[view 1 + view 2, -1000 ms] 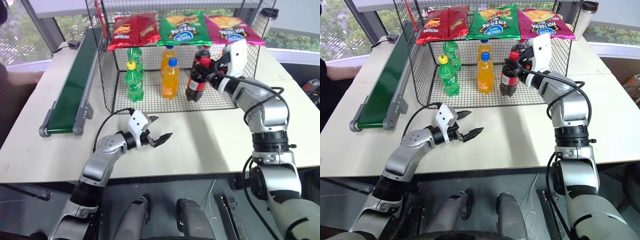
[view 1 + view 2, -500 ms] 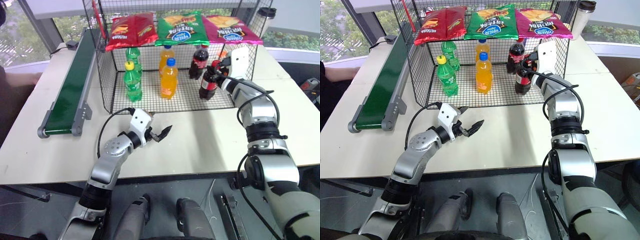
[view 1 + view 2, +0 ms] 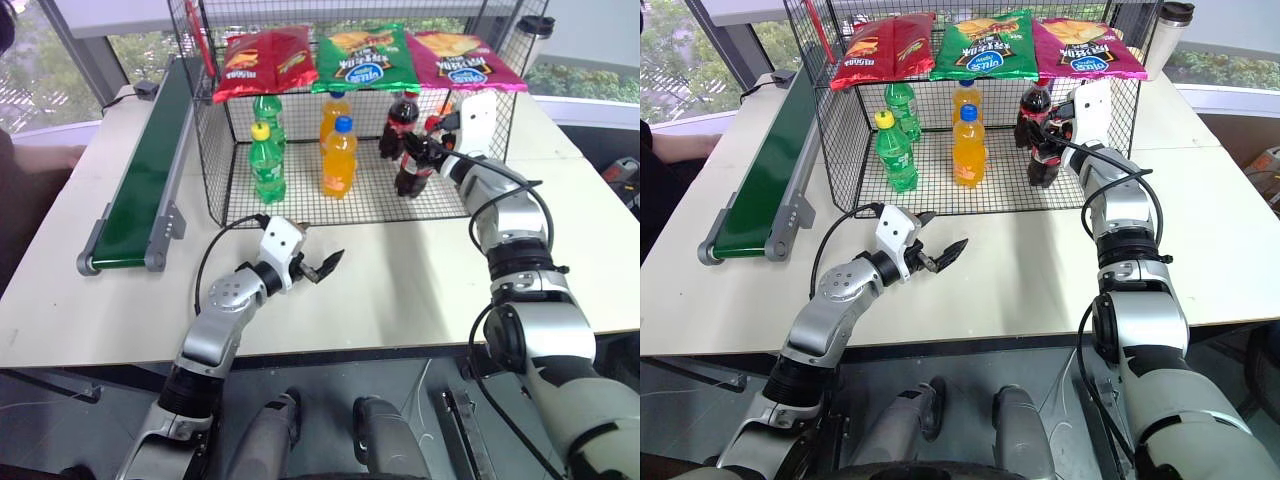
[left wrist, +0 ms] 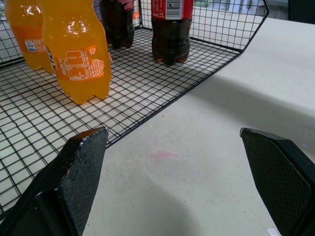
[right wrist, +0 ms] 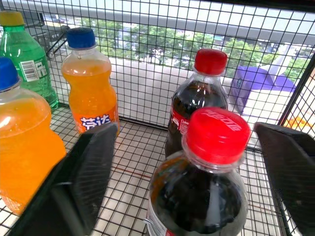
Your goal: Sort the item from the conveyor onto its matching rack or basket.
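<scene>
A: Checking right gripper (image 5: 186, 129) first. Spread or pinching?
B: Spread wide, one finger (image 5: 88, 172) on each side of the cola bottle (image 5: 209, 196), not touching it. Sits upper right of centre in the head view.
A: Bottle where?
B: Standing on the mesh floor inside the black wire cage (image 3: 213, 150), near the front right corner, red cap up. Just in front of the second cola bottle (image 3: 398, 122).
A: Left gripper (image 4: 173, 135)?
B: Spread wide too, holding nothing. Hovering over the white table (image 3: 400, 270), lower centre of the head view, near the cage front.
A: Rest?
B: Orange bottles (image 3: 339, 155) mid cage, green bottles (image 3: 267, 160) to their left. Chip bags (image 3: 365, 55) lying on the cage top. Green conveyor (image 3: 140, 170) running along the left side of the frame, beside the cage.
</scene>
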Motion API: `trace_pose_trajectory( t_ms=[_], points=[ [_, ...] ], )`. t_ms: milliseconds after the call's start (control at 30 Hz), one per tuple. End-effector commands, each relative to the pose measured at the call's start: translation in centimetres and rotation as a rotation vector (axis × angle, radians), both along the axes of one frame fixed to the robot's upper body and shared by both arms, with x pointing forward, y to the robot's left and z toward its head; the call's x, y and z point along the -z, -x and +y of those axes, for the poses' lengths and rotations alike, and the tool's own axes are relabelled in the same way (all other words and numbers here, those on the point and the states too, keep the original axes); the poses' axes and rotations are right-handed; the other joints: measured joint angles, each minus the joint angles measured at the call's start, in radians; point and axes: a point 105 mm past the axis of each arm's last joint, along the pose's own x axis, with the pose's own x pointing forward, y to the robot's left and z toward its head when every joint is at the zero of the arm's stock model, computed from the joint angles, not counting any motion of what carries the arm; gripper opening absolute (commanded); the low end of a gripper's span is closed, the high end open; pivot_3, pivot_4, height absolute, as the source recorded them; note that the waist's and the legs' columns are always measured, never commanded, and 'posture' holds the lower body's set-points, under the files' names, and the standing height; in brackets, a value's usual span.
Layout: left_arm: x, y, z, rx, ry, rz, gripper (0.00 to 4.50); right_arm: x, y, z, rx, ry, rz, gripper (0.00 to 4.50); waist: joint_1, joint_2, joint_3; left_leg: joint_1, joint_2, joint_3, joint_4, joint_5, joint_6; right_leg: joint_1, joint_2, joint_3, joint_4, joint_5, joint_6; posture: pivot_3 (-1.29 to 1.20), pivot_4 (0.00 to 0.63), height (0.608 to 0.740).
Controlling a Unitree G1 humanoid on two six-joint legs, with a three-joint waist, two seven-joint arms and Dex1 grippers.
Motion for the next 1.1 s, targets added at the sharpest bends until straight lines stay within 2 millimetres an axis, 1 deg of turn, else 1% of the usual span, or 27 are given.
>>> trace_pose_trajectory(
  t_ms=[33,100,200,267,333,433,500,533,633,700,767,867,1100],
  points=[
    [-1.2,0.0,-0.2,0.010,0.003,-0.053,4.50,-3.2,0.7,-0.7,0.008,0.021,-0.090,4.49,0.001,0.000,0.000,0.000,0.000,0.000,0.000,0.000,0.000,0.000,0.000,0.000,0.000,0.000,0.000,0.00,0.150,0.738],
    [-1.1,0.0,0.0,0.007,0.002,-0.051,4.50,-3.6,1.5,-1.5,0.001,0.054,-0.086,4.49,0.004,0.000,0.000,0.000,0.000,0.000,0.000,0.000,0.000,0.000,0.000,0.000,0.000,0.000,0.000,0.00,0.150,0.738],
    [-1.0,0.0,0.3,-0.001,-0.001,-0.049,4.50,-3.4,2.7,-2.4,-0.001,0.106,-0.057,4.49,0.006,0.000,0.000,0.000,0.000,0.000,0.000,0.000,0.000,0.000,0.000,0.000,0.000,0.000,0.000,0.00,0.150,0.738],
    [-1.0,-0.1,0.7,-0.011,-0.003,-0.051,4.50,-2.9,3.7,-2.8,-0.019,0.139,-0.027,4.49,0.005,0.000,0.000,0.000,0.000,0.000,0.000,0.000,0.000,0.000,0.000,0.000,0.000,0.000,0.000,0.00,0.150,0.738],
    [-1.1,-0.2,1.1,-0.022,-0.003,-0.049,4.50,-1.9,4.9,-2.6,-0.070,0.163,0.024,4.49,0.005,0.000,0.000,0.000,0.000,0.000,0.000,0.000,0.000,0.000,-0.001,0.000,0.000,0.000,0.000,0.00,0.150,0.738],
    [-1.2,-0.3,1.7,-0.034,-0.002,-0.049,4.50,0.0,7.1,-1.1,-0.201,0.155,0.082,4.49,0.002,0.001,0.000,0.000,0.000,0.000,0.000,0.000,0.000,0.000,-0.001,0.000,0.000,0.000,0.000,0.00,0.150,0.738],
    [-1.0,-0.3,2.0,-0.039,0.003,-0.030,4.50,1.7,8.8,0.6,-0.310,0.154,0.123,4.49,0.001,0.001,-0.001,0.000,0.001,0.000,0.000,0.000,0.000,0.000,-0.001,0.000,0.000,0.000,0.000,0.00,0.150,0.738],
    [-1.1,-0.2,2.2,-0.039,0.019,-0.024,4.50,3.3,9.9,1.7,-0.367,0.136,0.168,4.49,0.002,0.001,-0.001,0.000,0.001,0.000,0.000,0.000,0.000,0.000,-0.001,0.000,0.000,0.000,0.000,0.00,0.150,0.738],
    [-1.2,0.0,2.5,-0.040,0.044,-0.006,4.50,7.1,12.0,3.4,-0.444,0.128,0.250,4.49,0.004,0.001,-0.001,0.000,0.001,-0.001,0.001,0.000,0.000,0.001,-0.002,0.000,0.000,0.000,0.000,0.00,0.150,0.738],
    [-1.0,0.2,2.6,-0.045,0.039,0.010,4.50,8.5,13.4,4.8,-0.495,0.091,0.256,4.49,0.005,0.000,-0.001,0.000,0.000,-0.001,0.001,0.000,0.000,0.002,-0.002,-0.001,-0.001,-0.001,-0.002,0.00,0.150,0.738],
    [-0.9,0.4,2.9,-0.053,0.039,0.017,4.50,8.9,14.0,5.8,-0.517,0.003,0.265,4.49,0.005,0.001,-0.001,0.000,0.000,-0.001,0.001,0.000,0.000,0.002,-0.002,0.000,-0.001,-0.002,-0.003,0.00,0.150,0.738],
    [-0.8,0.7,3.6,-0.076,0.060,0.038,4.50,9.5,14.3,6.9,-0.529,-0.083,0.292,4.49,0.003,0.001,-0.001,0.000,0.000,-0.001,0.002,-0.002,-0.002,0.002,-0.002,0.000,0.000,-0.002,-0.003,0.00,0.150,0.738],
    [-0.3,1.4,5.1,-0.121,0.060,0.060,4.50,9.6,14.4,8.5,-0.567,-0.139,0.299,4.49,0.005,0.001,-0.001,0.001,0.001,-0.001,0.002,-0.002,-0.003,0.002,-0.001,-0.001,0.000,-0.002,-0.003,0.00,0.150,0.738]
  ],
)
